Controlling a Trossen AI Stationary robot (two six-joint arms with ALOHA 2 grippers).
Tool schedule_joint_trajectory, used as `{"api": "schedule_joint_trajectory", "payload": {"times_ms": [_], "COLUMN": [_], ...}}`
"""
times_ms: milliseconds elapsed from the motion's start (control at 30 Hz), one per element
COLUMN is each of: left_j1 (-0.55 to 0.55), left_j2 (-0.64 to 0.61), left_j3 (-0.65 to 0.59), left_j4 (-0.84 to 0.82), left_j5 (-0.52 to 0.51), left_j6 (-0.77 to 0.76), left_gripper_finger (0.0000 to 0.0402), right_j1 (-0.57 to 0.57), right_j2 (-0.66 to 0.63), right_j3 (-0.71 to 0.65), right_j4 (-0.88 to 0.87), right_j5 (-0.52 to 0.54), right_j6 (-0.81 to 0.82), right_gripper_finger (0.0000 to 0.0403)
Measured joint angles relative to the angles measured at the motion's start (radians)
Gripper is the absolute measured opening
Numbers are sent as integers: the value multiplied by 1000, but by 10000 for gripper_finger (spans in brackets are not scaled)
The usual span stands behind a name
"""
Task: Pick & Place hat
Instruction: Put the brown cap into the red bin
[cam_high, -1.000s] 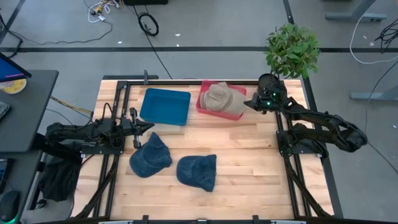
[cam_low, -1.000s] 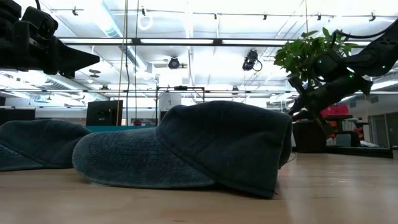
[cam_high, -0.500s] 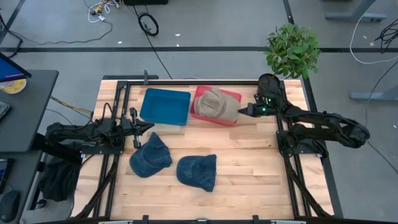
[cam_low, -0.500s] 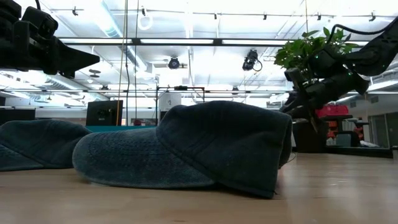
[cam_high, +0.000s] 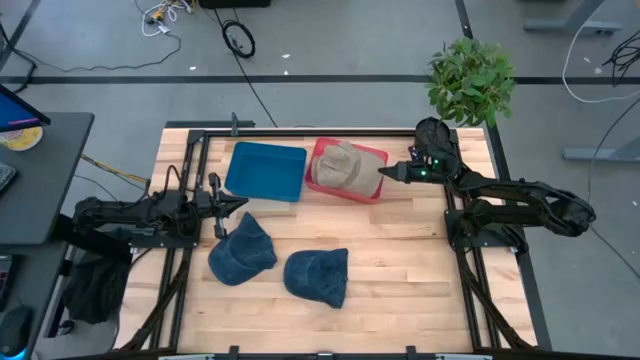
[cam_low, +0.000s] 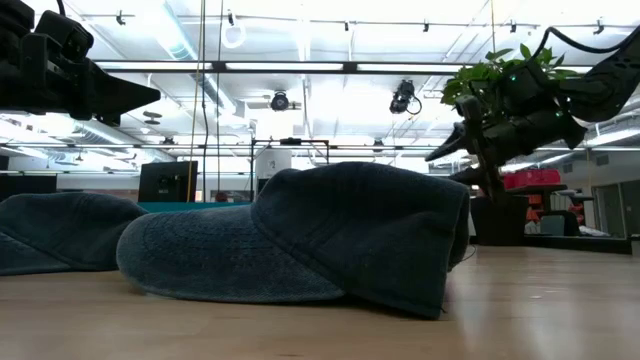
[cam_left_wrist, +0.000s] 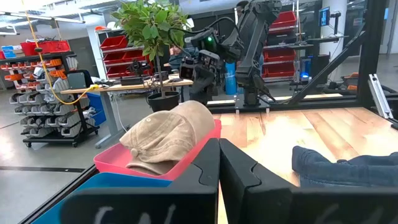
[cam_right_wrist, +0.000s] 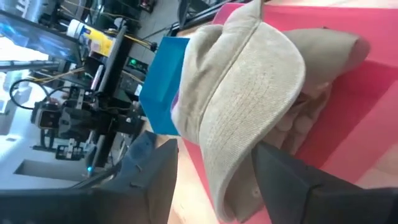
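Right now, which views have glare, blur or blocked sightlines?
Low view: ceiling lights glare brightly, and the near blue hat fills the middle of the frame, hiding most of the trays. Right wrist view: the tan hat is sharp, the background soft. High view: evenly lit, nothing blocked.

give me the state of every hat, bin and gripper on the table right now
tan hat: lying in the red bin, released
red bin: holds the tan hat
blue bin: empty
two blue hats: lying on the table, untouched
right gripper: open, beside the red bin
left gripper: shut, waiting near one blue hat
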Motion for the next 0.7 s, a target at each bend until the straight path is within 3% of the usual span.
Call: {"api": "schedule_joint_trajectory", "payload": {"times_ms": [167,333,533,700], "left_j1": [0,0,0,0], "left_j2": [0,0,0,0], "left_j3": [0,0,0,0], "left_j4": [0,0,0,0], "left_j5": [0,0,0,0], "left_j6": [0,0,0,0], "left_gripper_finger": [3,3,3,3], "right_j1": [3,3,3,3], "right_j2": [0,0,0,0], "right_j3": [0,0,2,2], "right_j4": [-5,-71,-161,-114], "right_j5": [16,125,196,213], "right_j6": [-14,-50,-75,-50], "right_gripper_finger": [195,167,124,76]}}
